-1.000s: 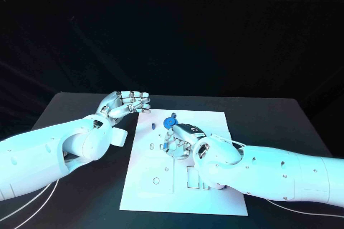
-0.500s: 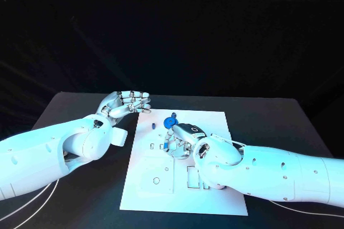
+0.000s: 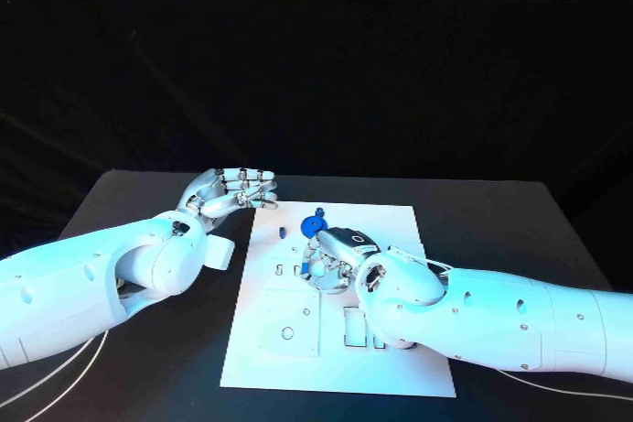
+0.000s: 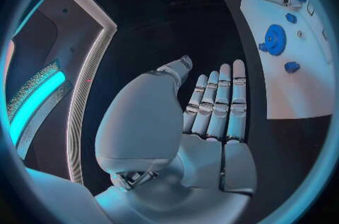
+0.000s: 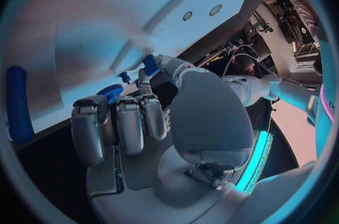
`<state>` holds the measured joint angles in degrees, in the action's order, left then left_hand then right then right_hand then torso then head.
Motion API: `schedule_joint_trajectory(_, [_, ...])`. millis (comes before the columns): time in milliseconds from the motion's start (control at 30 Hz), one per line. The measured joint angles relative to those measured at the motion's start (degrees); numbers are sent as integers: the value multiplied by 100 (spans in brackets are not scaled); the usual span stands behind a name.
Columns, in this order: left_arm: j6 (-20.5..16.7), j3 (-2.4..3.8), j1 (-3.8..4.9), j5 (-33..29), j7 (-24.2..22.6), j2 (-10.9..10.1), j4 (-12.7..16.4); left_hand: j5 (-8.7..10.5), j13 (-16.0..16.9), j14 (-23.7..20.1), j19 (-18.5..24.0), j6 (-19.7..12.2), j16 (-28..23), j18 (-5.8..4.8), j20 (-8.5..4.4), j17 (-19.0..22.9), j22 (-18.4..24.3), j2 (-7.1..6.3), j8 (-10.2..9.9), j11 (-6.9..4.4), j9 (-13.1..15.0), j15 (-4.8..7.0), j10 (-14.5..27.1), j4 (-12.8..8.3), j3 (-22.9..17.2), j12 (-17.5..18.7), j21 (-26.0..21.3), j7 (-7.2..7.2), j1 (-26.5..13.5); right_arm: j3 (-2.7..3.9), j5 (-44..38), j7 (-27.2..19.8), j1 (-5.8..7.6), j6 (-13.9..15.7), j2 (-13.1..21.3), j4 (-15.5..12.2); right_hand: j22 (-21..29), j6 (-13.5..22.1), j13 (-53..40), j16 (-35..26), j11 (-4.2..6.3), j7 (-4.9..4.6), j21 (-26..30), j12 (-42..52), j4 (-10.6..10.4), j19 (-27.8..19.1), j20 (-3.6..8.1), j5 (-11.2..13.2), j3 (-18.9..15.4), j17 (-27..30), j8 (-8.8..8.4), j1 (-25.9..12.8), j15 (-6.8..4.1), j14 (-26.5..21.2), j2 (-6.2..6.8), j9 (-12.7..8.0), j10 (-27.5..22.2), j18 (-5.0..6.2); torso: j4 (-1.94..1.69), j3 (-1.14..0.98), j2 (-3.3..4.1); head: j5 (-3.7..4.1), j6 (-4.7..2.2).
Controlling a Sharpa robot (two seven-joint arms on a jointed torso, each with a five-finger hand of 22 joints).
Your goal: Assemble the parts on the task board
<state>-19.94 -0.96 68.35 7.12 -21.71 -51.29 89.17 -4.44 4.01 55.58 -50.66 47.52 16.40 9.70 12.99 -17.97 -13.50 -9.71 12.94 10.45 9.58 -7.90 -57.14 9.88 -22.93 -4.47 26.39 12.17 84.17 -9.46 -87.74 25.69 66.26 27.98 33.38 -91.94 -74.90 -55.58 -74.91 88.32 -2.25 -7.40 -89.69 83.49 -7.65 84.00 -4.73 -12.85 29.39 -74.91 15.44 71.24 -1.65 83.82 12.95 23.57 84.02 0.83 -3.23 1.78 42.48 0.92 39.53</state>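
Observation:
The white task board (image 3: 385, 222) lies in the middle of the table. A blue gear (image 3: 313, 225) stands near its far edge, with a small blue peg (image 3: 283, 230) to its left. My right hand (image 3: 337, 254) bends down over the board just in front of the gear. It pinches a small blue part (image 5: 150, 64) between thumb and a finger, well above the board surface (image 5: 106, 9). The same part (image 3: 305, 268) peeks out under the fingers. My left hand (image 3: 235, 191) hovers off the board's far left corner, holding nothing, its fingers (image 4: 215, 105) straight and together.
Several cut-outs (image 3: 354, 326) mark the board's near half, beside my right forearm (image 3: 528, 321). A long blue piece (image 5: 17, 102) lies on the board. The left wrist view shows the gear (image 4: 274, 39) with small blue parts (image 4: 291, 66) around it. Black table (image 3: 514, 221) surrounds the board.
The right hand's fingers have stayed still with the small blue part. The left hand stays where it was.

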Motion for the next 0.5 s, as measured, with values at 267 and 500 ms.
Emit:
schedule_joint_trajectory(267, [6,-1,0,0,9,-1,-3,0,0,0,0,0,0,0,0,0,0,0,0,0,-1,0,0,0,0,0,0,0,0,-3,-3,-10,0,1,-2,-3,-1,146,0,0,-43,-48,0,-34,-27,0,0,0,-101,0,-84,-43,34,9,117,-45,1,0,-3,0,2,2,-4])
schedule_joint_trajectory(500, [11,-1,0,0,16,-1,-6,0,0,0,0,0,0,0,0,1,1,0,0,0,-1,0,0,0,0,0,0,0,0,-4,-4,-17,-1,2,-2,-1,-4,164,0,0,-83,-67,0,-57,-44,0,-43,0,-243,-4,-90,-78,64,20,151,-56,1,-1,0,1,2,2,-4])
